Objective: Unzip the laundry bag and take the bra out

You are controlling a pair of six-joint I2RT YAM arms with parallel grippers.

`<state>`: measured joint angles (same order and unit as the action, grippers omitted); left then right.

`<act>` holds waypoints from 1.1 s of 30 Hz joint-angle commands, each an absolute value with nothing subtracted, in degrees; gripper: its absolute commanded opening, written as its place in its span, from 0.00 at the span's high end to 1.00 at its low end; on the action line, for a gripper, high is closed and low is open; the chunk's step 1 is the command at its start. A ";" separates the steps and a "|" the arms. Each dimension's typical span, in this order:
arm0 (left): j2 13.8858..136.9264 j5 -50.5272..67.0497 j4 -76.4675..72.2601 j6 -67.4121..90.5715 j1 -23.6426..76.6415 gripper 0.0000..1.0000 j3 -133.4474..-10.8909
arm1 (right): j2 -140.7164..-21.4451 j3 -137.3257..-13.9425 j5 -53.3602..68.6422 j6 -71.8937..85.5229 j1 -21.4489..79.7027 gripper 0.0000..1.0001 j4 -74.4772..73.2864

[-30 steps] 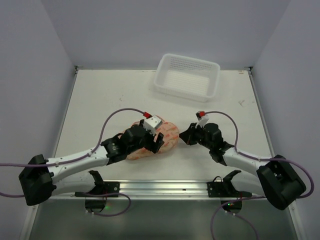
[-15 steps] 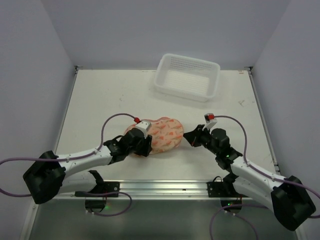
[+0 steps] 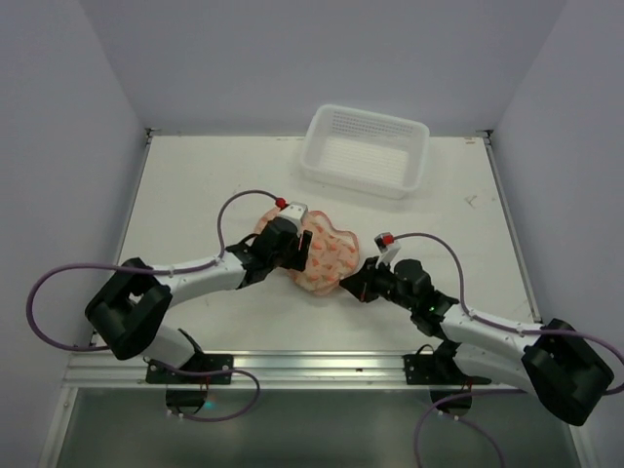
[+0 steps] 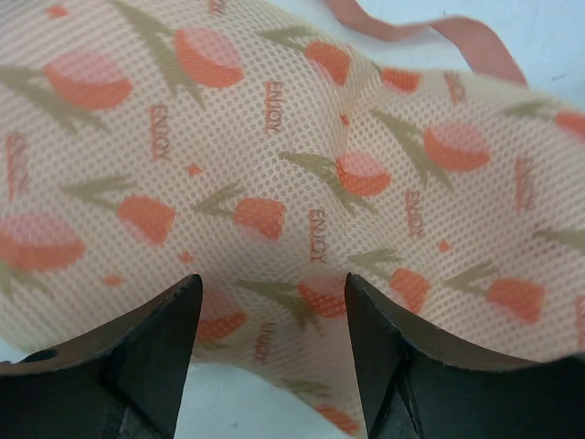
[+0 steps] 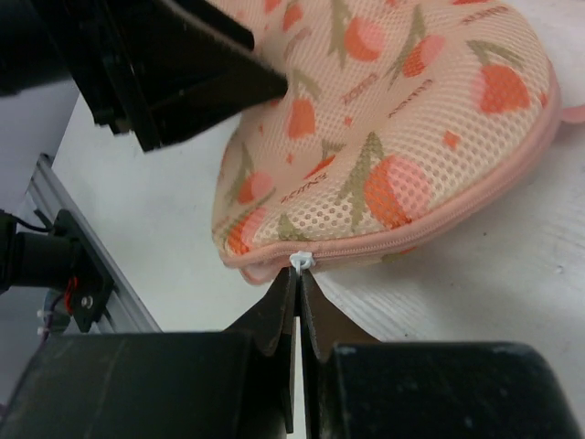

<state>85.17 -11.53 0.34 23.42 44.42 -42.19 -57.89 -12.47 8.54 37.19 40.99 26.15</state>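
The laundry bag lies mid-table, peach mesh with red-orange prints and a pink zipper edge. My left gripper is open over the bag's left lobe. In the left wrist view the gripper has both fingers over the mesh, near the bag's edge. My right gripper is at the bag's near edge. In the right wrist view it is shut on the white zipper pull, with the zipper closed alongside. The bra is hidden.
A white lattice basket stands at the back right. A pink ribbon strap lies on the table beyond the bag. The left arm's dark finger hangs over the bag in the right wrist view. The metal rail runs along the near edge.
The bag has shifted a little right and away. My left gripper moved onto its left lobe. My right gripper moved left and nearer, to the bag's near edge at the zipper pull.
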 commanded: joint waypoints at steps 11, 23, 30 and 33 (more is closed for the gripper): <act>68.64 -8.44 6.41 10.02 56.68 0.23 -43.16 | -62.66 -12.83 6.68 41.92 45.70 1.00 35.24; 78.48 -13.71 5.98 5.28 64.07 0.20 -41.40 | -62.93 -15.82 6.24 41.66 45.70 1.00 32.53; 83.58 -18.81 2.64 3.61 64.77 0.20 -42.62 | -62.66 -16.08 7.64 41.22 45.70 1.00 32.87; 84.63 -20.90 2.02 3.34 65.65 0.20 -43.85 | -63.81 -16.35 8.17 41.57 45.70 1.00 33.66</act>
<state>83.85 -17.06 5.21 5.17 64.62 -41.76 -63.40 -13.93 8.21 41.80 45.50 30.89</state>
